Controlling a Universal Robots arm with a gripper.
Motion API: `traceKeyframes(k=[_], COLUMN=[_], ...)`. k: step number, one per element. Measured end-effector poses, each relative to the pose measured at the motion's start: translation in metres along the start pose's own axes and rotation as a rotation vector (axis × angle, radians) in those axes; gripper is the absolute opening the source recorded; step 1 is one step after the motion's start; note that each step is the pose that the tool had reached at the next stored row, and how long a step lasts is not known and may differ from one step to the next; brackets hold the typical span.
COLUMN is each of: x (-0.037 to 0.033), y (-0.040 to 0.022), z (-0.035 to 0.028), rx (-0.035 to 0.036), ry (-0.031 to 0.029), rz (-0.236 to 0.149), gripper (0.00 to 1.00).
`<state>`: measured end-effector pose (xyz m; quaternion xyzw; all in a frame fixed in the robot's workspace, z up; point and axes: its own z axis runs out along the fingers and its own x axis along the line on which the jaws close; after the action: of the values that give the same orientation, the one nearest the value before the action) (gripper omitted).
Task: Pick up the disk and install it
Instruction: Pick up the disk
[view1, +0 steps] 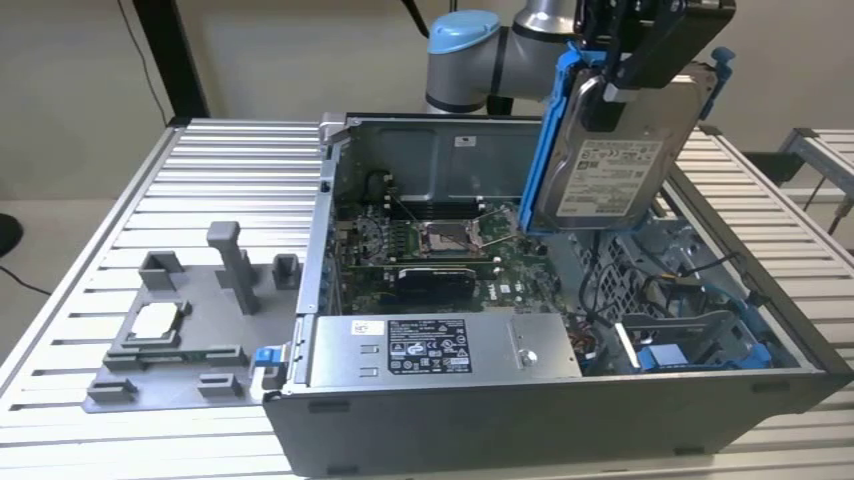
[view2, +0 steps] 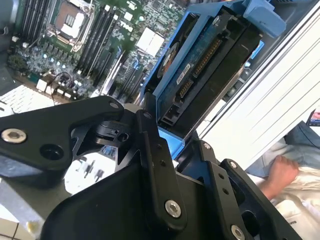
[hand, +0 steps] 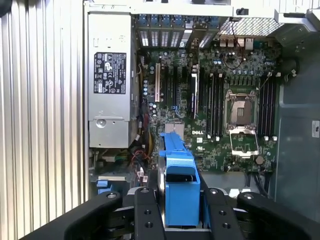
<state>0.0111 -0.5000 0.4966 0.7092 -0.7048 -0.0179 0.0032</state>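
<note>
Here, the fingers (hand: 146, 216) are clamped on the disk (view1: 611, 170) (by its blue bracket), holding it upright above the open computer case (view1: 534, 425). Pickup looks done; installing is not.

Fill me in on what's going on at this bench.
The robot arm's gripper is clamped on the disk, a silver hard drive in a blue bracket. It holds the disk upright in the air above the open computer case. The disk is not yet seated anywhere. Inside the case below it are the motherboard and the grey power supply. In the second wrist view, a person's hand is off to the side of the table, apart from the gripper.
</note>
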Motion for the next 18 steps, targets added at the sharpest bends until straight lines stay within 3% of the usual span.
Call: traceKeyframes(k=[8,18], x=[0.0112,0.0304], y=[-0.0052,-0.0113], z=[-0.0004,-0.0010], rx=[0.0000,-0.0003], ry=[0.0000,0.0001], rz=[0.000,0.000], gripper=[0.00,0.00])
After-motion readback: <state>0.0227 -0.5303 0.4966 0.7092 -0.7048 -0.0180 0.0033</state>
